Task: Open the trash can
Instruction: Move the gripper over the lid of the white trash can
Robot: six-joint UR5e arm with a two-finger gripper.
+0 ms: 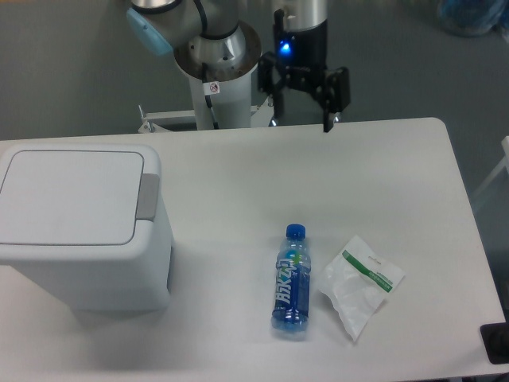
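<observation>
The trash can (pixel 75 231) is a large white boxy bin at the left of the table, its flat lid (pixel 70 196) down and a grey push tab (pixel 146 196) on the lid's right edge. My gripper (pixel 303 109) hangs open and empty above the table's far edge, well to the right of the bin and apart from it. Both dark fingers (pixel 328 110) point down.
A blue plastic bottle (pixel 292 280) lies on its side right of the bin, cap toward the back. A clear plastic bag with a green label (pixel 359 284) lies beside it. The arm's pedestal (pixel 219 68) stands behind the table.
</observation>
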